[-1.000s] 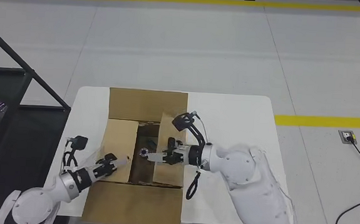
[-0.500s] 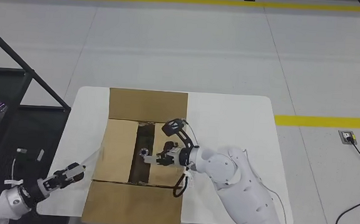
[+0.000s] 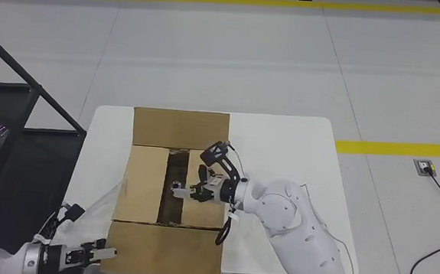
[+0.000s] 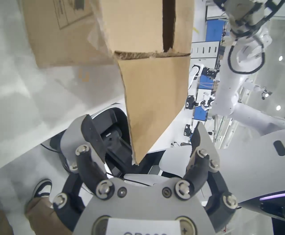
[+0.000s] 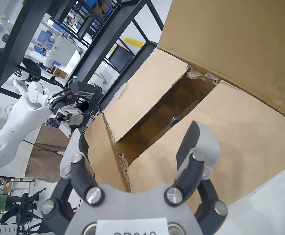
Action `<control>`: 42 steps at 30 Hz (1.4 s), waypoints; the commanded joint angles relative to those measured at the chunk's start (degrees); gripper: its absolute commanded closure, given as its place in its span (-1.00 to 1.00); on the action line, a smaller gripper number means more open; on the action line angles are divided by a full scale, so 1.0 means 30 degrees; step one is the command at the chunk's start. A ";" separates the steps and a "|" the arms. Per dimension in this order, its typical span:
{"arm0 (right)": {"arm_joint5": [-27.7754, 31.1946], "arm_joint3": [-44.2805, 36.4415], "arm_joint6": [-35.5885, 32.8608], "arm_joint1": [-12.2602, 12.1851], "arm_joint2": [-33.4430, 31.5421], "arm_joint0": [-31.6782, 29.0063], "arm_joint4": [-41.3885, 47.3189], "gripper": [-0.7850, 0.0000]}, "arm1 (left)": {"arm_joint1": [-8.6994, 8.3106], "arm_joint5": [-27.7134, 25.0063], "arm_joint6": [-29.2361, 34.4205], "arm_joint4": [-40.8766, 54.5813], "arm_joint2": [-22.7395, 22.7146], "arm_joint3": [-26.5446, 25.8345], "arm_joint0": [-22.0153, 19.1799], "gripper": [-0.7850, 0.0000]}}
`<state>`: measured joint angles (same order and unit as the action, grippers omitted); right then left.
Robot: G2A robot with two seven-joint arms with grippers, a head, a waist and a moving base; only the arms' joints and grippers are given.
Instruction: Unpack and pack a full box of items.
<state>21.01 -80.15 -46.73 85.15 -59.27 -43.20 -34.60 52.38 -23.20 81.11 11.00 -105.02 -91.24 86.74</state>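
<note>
- On a white table (image 3: 296, 142) in a hall with a pale grey floor stands the cardboard box (image 3: 181, 128). Its four flaps are folded outward or partly inward, and a narrow dark opening (image 3: 172, 206) runs down its middle.
- Yellow floor lines (image 3: 399, 148) run across the far side of the room and to the right of the table. A black metal rack (image 3: 24, 85) stands to the table's left. A floor socket (image 3: 423, 166) with a black cable lies well to the right.
- Some black print (image 4: 69, 11) marks the box's outer wall, too blurred to read. Each gripper base carries a white label that is cut off at the frame's edge.
- Inside the opening lies a small dark round item (image 5: 174, 120), too small to identify.
- A piece of clear film (image 3: 114, 195) hangs off the box's left side.
- The right gripper (image 5: 138, 133) hovers over the middle of the box just beside the opening. Its fingers are spread apart and straddle a torn flap corner without clamping it.
- The left gripper (image 4: 144, 124) sits low at the box's near left corner, off the table's front edge. Its fingers are wide apart, the tip of the near flap (image 4: 153, 93) hangs between them, and neither pad touches it.
</note>
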 commanded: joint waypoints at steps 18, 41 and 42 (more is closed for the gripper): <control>-0.2765 0.2435 0.9082 0.0000 -0.2490 0.0272 0.0099 -1.00 | -0.1792 -0.0805 -0.0812 0.7889 -0.0077 -0.1241 0.1003 -1.00; 0.2660 1.4833 0.6724 0.1476 -0.0837 0.7454 0.5810 -1.00 | -0.1310 0.3704 -1.0538 0.4766 0.3007 -0.1610 -0.1595 -1.00; 0.3367 1.5151 0.6153 0.1448 -0.1005 0.7580 0.6361 -1.00 | -0.1295 0.3829 -1.0850 0.4427 0.3097 -0.1664 -0.1637 -1.00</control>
<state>28.70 -35.62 -26.55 89.58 -61.84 -20.78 -17.22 48.46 -12.08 49.46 25.29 -95.97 -96.10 81.94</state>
